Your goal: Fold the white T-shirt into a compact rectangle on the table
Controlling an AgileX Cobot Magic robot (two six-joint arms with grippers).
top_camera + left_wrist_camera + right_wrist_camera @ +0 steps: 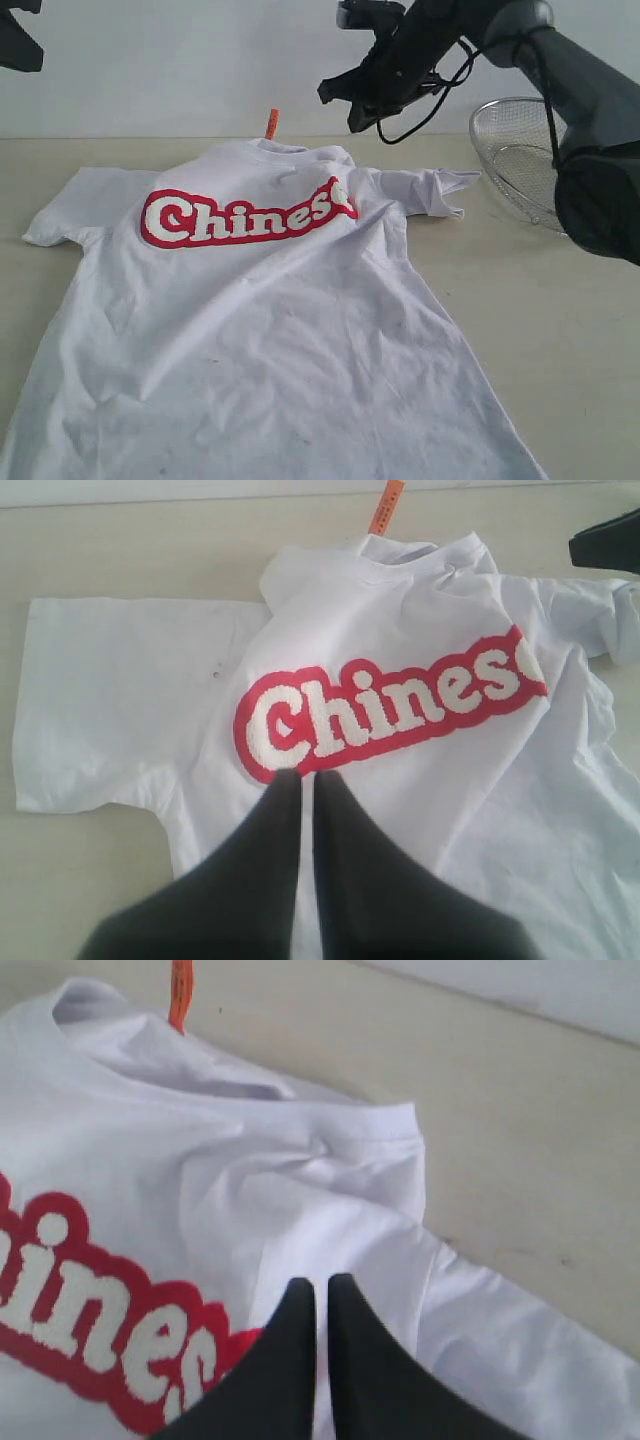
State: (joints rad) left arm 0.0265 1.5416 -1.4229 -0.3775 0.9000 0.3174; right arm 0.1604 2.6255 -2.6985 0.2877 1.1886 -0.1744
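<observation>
The white T-shirt lies face up and spread out on the table, its red-outlined lettering across the chest. The orange neck tag sticks up at the collar. The right shoulder is rumpled, with that sleeve bunched outward. My right gripper hangs in the air above the collar and right shoulder, shut and holding nothing. My left gripper is also shut and empty, high up to the left of the chest lettering; only its dark body shows at the exterior view's top left corner.
A round wire-mesh metal basket stands on the table at the back right, beside the bunched sleeve. The right arm reaches over it. A pale wall runs along the table's far edge.
</observation>
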